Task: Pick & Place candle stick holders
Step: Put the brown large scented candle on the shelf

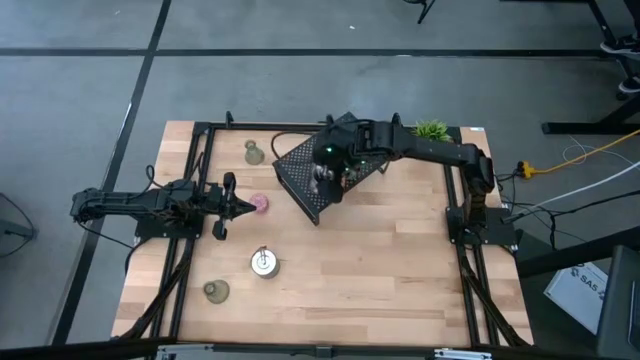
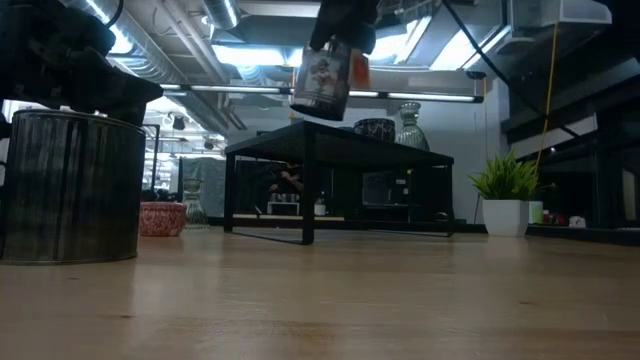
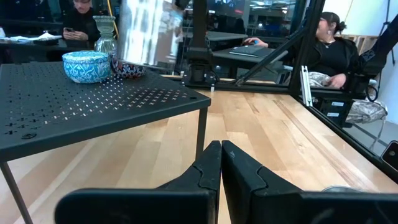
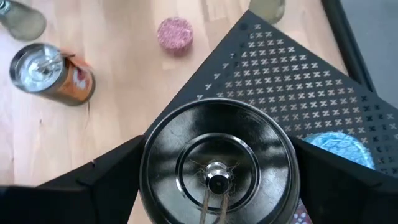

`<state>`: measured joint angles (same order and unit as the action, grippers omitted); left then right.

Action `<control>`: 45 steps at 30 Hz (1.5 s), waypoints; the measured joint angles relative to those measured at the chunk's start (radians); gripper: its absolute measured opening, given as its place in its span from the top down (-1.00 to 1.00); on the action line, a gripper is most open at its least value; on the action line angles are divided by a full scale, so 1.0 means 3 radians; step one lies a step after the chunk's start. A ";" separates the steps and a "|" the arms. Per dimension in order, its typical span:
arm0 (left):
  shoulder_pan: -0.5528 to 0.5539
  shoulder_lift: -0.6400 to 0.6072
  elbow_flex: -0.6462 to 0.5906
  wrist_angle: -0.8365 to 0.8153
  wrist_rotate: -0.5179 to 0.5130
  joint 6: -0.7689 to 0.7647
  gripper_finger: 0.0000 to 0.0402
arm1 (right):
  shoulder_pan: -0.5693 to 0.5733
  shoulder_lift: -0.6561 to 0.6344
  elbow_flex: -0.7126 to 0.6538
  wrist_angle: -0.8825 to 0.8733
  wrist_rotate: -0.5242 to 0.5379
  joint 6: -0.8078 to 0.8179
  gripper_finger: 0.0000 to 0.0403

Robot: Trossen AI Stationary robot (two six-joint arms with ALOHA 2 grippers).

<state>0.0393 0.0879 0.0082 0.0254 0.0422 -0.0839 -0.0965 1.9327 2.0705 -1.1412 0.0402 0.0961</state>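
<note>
The table (image 1: 380,270) filling the lower half of the high view is pale wood, smooth, with visible plank seams. The rack (image 4: 292,87) at the right of the right wrist view is matt black perforated metal. The silver holder (image 4: 217,165) at bottom centre there is polished, mirror-bright metal with concentric rings. The pink holder (image 4: 174,32) near the top looks rough and grainy. The blue holder (image 3: 87,65) at the upper left of the left wrist view is glossy, patterned like glazed ceramic. Behind it, a green holder (image 3: 104,34) looks like clear glass.

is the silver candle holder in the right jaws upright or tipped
Tipped: the silver candle holder leans to one side in the right gripper above the black rack, centre post leaning too.
</note>
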 joint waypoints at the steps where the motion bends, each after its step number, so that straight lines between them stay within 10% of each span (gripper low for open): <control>1: 0.0000 0.0000 0.0000 0.0000 0.0000 0.0001 0.97 | -0.0017 0.0001 0.0000 -0.0002 -0.0001 0.0004 -0.79; 45: 0.0000 0.0000 0.0000 0.0000 0.0000 0.0001 0.97 | -0.0092 0.0198 -0.0011 0.0175 -0.0051 0.0026 -0.98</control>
<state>0.0392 0.0879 0.0082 0.0254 0.0422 -0.0837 -0.1242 1.9922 2.0670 -1.0888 0.0250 0.1040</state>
